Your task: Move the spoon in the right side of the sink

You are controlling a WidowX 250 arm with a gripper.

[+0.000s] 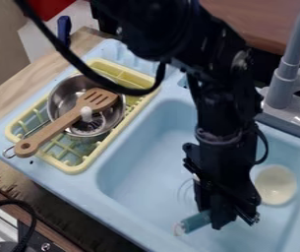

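Pale blue sink (122,216), smooth, rounded corners, set against a grained wooden counter (4,106). Yellow plastic rack (80,168), open grid, up and left of the gripper (236,220). In it, a shiny round steel pot (57,101). Slotted wooden spoon (53,129), flat-headed, lies slantwise across the pot, well apart from the gripper. Grey faucet (285,81), curved pipe, above and right of the gripper. Cream bowl (275,184), round, just right of it. Teal piece (196,221), roughly cylindrical, at its lower left. Arm comes from the top, gripper hanging steeply down over the sink; cannot tell whether it is spread, pressed together or pinching. Count: one spoon, pot, rack, faucet, bowl, teal piece.
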